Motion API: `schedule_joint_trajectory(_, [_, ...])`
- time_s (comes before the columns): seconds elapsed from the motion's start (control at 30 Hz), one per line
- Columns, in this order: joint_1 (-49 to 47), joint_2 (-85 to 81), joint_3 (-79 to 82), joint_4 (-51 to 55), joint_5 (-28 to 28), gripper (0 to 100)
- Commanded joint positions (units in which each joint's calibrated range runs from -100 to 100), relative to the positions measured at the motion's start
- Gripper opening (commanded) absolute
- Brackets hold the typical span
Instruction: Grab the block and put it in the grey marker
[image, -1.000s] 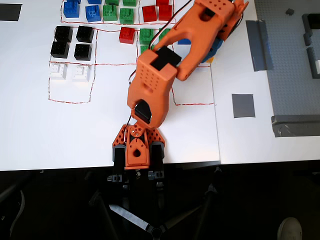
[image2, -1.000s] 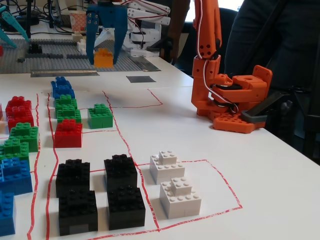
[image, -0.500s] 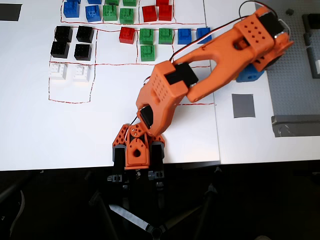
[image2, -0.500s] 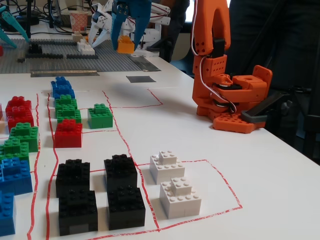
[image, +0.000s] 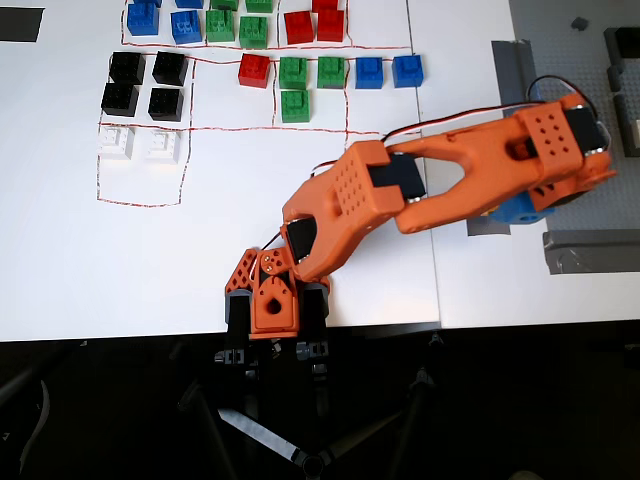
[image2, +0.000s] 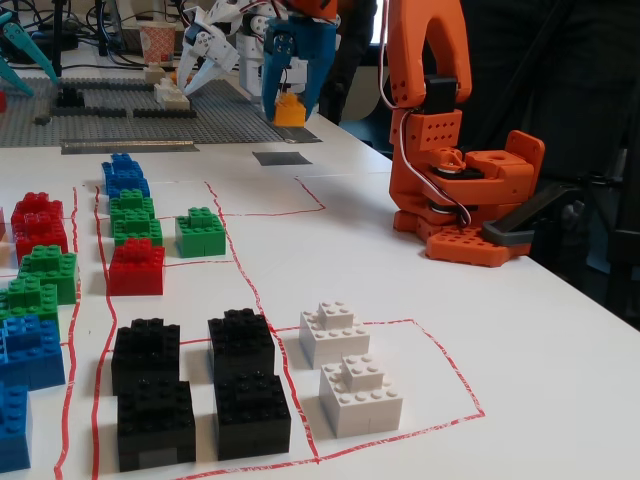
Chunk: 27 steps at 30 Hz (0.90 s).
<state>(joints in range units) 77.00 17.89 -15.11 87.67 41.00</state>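
My gripper (image2: 291, 100) is clamped on the block (image2: 290, 109), which hangs between the two blue fingers (image2: 272, 75) in the fixed view, clear of the counter (image2: 420, 300). In that view the block is held above and a little behind the grey marker (image2: 281, 158), which lies flat on the white surface with nothing on it.

From overhead my arm (image: 440, 190) reaches out to the right of that view, and covers most of the marker (image: 480, 228); only a dark sliver shows at its lower left edge. The block itself is hidden under the gripper there.

My base (image: 270, 300) sits at the near edge of the counter. Up and left in the overhead view, inside red outlines (image: 250, 128), lie rows of bricks: black bricks (image: 145, 82), white bricks (image: 140, 144), a red brick (image: 254, 69), green bricks (image: 293, 86) and blue bricks (image: 388, 71). At the right of that view lie the grey baseplate (image: 580, 120) and a long grey strip (image: 590, 250), just beside my gripper.
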Motion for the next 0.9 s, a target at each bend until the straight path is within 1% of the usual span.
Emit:
schedule_joint_trajectory(0.0, [2.1,-2.6,-4.2,-1.5,0.7,0])
schedule_joint_trajectory(0.23, [2.3,3.1,-6.3,-1.6,-0.8,0])
schedule_joint_trajectory(0.47, [2.9,5.4,-7.0,-3.7,-1.9,12])
schedule_joint_trajectory(0.57, [3.2,5.9,-6.8,-5.2,-2.5,20])
schedule_joint_trajectory(0.73, [4.1,6.2,-6.7,-5.9,-2.3,29])
schedule_joint_trajectory(0.87, [4.7,5.6,-6.4,-5.6,-2.0,33])
